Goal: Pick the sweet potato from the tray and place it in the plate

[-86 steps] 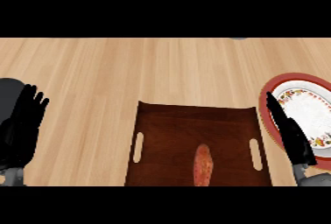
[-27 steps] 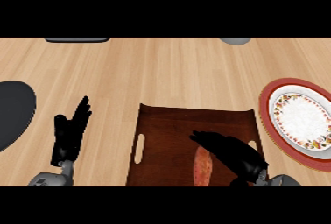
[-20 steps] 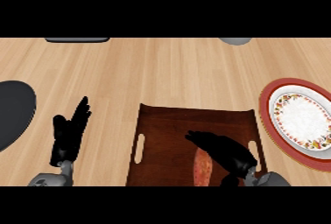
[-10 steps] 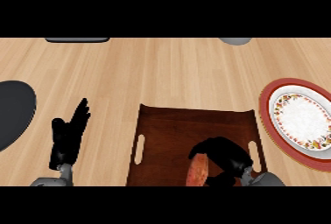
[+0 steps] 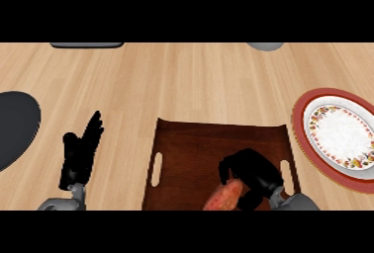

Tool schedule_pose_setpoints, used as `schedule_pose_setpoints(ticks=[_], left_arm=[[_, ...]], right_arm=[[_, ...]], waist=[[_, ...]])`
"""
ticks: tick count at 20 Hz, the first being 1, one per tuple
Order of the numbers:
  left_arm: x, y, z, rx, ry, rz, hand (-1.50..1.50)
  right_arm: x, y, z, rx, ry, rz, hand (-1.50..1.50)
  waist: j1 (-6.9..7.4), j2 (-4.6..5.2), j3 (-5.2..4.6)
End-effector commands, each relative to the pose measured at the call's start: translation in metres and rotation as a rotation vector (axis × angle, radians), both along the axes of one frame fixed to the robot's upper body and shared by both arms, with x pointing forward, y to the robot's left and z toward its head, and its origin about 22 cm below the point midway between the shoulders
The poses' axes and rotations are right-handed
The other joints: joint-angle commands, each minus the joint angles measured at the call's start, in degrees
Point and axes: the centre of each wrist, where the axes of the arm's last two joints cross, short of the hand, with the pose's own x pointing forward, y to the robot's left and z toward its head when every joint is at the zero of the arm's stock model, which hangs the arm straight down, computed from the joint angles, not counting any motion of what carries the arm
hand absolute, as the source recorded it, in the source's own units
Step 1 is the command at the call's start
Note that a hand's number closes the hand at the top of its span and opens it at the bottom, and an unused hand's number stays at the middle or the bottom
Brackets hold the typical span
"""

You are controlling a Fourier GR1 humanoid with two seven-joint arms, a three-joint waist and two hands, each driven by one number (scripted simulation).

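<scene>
The sweet potato (image 5: 222, 197), orange-red and lying slantwise, sat in the near middle part of the tray (image 5: 191, 148), its lower end running out of the head view's bottom edge. The robot's right hand (image 5: 252, 169) was bent down over the vegetable's upper end, its dark fingers on one side of that end and the thumb on the other, the end still showing between them; how far the thumb had wrapped underneath could not be made out. The grey right forearm entered from the lower edge just beside the tray's right handle slot.

The tray, a dark brown rectangle with a pale slot on each side, rested flat on the light wooden counter (image 5: 182, 79), its near edge cut off by the view. To its right, apart from it, lay the plate (image 5: 340, 134), white in the middle with a patterned band and a broad red rim, nothing on it.

On the other side, the left hand (image 5: 80, 154) rested on the counter left of the tray, clear of it, fingers straight, close together and pointing away from the robot, holding nothing. A dark round object (image 5: 15, 129) showed at the left edge, and two grey shapes, one flat (image 5: 87, 45) and one rounded (image 5: 264, 46), sat along the far edge.
</scene>
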Motion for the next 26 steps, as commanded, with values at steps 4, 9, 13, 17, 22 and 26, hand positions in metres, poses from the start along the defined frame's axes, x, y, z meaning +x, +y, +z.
schedule_pose_setpoints(ticks=[4,9,13,17,22,26], left_arm=[[-0.004,-0.002,0.0,-0.016,0.001,-0.002,0.0],[0.005,0.014,0.007,-0.005,0.01,0.017,0.0],[-0.014,-0.002,0.001,0.004,0.0,-0.003,0.0],[-0.003,-0.001,0.009,-0.011,-0.012,0.0,0.0],[-0.003,-0.003,0.008,-0.003,0.001,0.0,0.0],[0.002,0.01,0.007,-0.007,-0.004,-0.008,0.0]], right_arm=[[0.024,-0.03,0.028,0.001,-0.238,-0.317,1.5],[0.04,-0.066,0.049,-0.054,-0.336,-0.657,1.5],[0.025,-0.077,0.073,-0.009,-0.45,-0.702,1.5],[0.029,-0.077,0.109,0.052,-0.669,-0.844,1.5],[0.017,-0.096,0.117,0.05,-0.692,-1.005,1.5],[0.011,-0.128,0.13,0.048,-0.677,-1.074,1.5]], waist=[[-0.13,-0.03,0.02],[-0.58,0.0,-0.01],[-0.35,-0.18,0.01],[-0.49,-0.17,0.0],[-0.17,-0.04,0.02],[-0.24,0.0,0.01]])
